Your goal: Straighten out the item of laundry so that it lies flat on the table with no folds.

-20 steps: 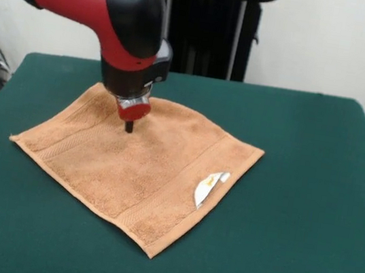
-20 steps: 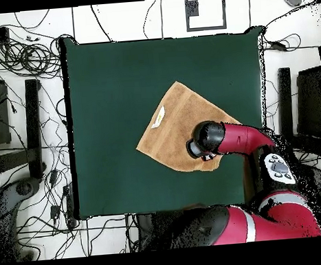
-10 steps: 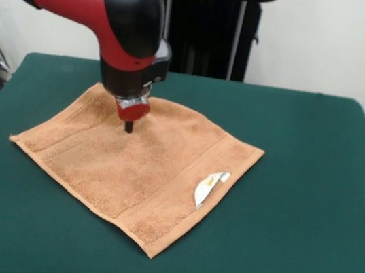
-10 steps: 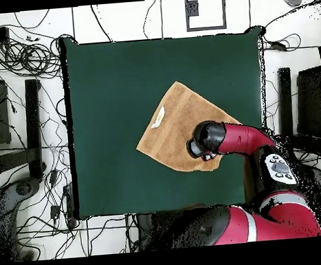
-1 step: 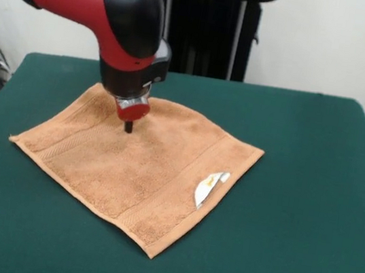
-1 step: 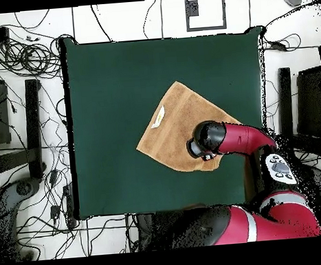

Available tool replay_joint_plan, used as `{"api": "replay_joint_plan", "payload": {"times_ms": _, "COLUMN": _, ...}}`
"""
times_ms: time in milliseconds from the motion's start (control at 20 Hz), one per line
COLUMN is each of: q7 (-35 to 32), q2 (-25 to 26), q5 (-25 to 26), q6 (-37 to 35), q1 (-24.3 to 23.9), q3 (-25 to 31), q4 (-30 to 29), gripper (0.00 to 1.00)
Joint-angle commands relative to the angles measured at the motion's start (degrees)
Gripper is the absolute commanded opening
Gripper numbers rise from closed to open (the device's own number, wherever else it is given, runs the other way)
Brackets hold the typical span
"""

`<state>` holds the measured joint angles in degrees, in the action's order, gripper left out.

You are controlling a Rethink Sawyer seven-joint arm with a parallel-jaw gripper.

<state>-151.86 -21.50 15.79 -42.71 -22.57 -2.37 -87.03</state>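
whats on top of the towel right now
Only the robot's hand, its tip down at the towel near the far corner, plus the white label. Contact itself is hidden.

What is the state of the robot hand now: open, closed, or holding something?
Hand: cannot be told; only a dark tip shows above the towel.

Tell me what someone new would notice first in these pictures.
The big red and black arm coming down over the far part of an orange-tan towel, its gripper at the cloth. The towel lies spread flat on the dark green table, with a small white label curling up at one edge.
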Motion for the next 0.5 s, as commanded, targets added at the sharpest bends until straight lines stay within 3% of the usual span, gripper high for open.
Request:
{"api": "replay_joint_plan", "payload": {"times_ms": 50, "q7": -2.82, "q2": 4.4, "q5": -2.09, "q6": 8.34, "q1": 0.65, "q3": 4.85, "q4": 7.01, "gripper": 1.0}}
{"api": "replay_joint_plan", "payload": {"times_ms": 500, "q7": -2.53, "q2": 4.66, "q5": -1.98, "q6": 5.99, "q1": 1.23, "q3": 4.49, "q4": 9.11, "gripper": 1.0}}
